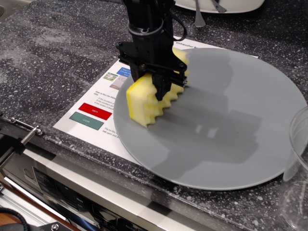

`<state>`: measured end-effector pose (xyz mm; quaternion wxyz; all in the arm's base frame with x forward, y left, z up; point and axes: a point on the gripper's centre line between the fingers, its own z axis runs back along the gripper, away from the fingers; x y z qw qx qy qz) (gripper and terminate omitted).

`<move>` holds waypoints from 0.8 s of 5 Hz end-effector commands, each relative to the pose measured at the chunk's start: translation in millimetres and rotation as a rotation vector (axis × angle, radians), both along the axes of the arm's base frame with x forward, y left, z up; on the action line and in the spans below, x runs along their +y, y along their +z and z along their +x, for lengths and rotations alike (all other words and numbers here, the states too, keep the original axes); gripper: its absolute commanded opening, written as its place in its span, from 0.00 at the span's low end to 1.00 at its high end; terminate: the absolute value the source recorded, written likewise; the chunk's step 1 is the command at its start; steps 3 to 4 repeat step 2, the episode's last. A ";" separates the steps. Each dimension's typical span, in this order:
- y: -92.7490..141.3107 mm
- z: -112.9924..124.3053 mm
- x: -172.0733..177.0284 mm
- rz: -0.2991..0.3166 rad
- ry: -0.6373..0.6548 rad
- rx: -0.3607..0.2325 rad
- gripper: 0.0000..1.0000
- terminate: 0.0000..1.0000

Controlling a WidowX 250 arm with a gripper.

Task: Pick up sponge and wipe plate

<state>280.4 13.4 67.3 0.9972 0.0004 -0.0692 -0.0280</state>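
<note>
My black gripper point(153, 81) is shut on the yellow sponge point(147, 102), a foam block with a wavy ridged face turned to the right. It holds the sponge over the left edge of the large flat grey plate point(226, 130); the sponge's lower corner is at or just above the plate surface. The plate lies on a printed paper sheet point(98, 113) on the dark speckled counter. The arm's shadow falls across the middle of the plate.
A clear plastic cup point(298, 159) stands at the plate's right edge. A white dish with utensils point(216, 6) sits at the back. The counter's front edge, with a metal clamp point(26, 132), runs along the lower left.
</note>
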 end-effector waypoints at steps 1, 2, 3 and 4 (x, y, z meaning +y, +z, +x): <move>21.9 -4.7 -27.5 -0.016 -0.020 0.020 0.00 0.00; 32.3 1.5 -54.1 -0.041 -0.046 0.055 0.00 1.00; 32.3 1.5 -54.1 -0.041 -0.046 0.055 0.00 1.00; 32.3 1.5 -54.1 -0.041 -0.046 0.055 0.00 1.00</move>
